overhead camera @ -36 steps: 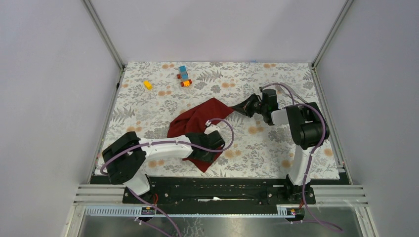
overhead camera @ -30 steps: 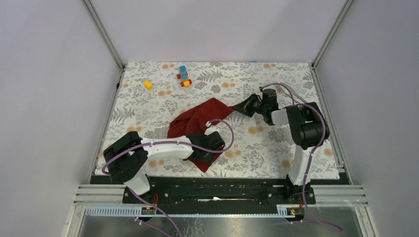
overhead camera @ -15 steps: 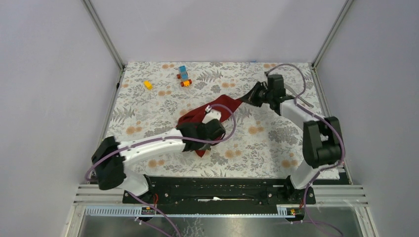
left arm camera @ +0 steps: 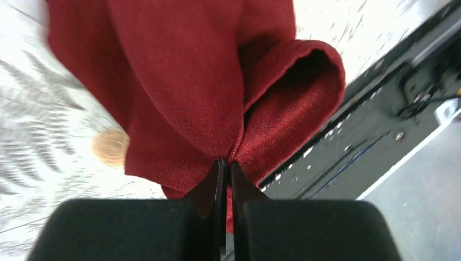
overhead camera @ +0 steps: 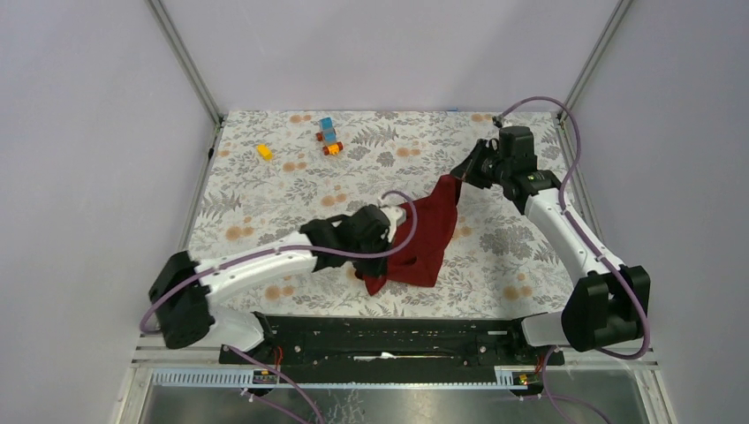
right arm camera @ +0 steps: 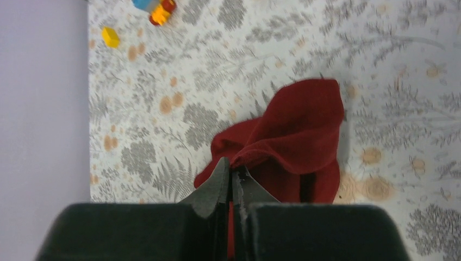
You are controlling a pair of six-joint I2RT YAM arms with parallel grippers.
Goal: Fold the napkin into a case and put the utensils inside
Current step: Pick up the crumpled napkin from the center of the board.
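Your dark red soft cloth napkin [overhead camera: 431, 231] hangs above the floral-patterned table [overhead camera: 265, 190]. Its long axis slants from the right gripper [right arm camera: 231, 173], clamped on the far corner, to the left gripper [left arm camera: 224, 166], clamped on the near fold.

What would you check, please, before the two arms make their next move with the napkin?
1. Left gripper shut on the napkin: ok, it pinches a fold of the cloth.
2. Right gripper shut on the napkin: ok, it pinches an edge.
3. Napkin spread flat between them: not ok, it hangs bunched and creased.
4. Toy blocks apart from the napkin: ok, they sit near the far edge of the table.
5. Utensils in sight: not ok, none shows in any view.
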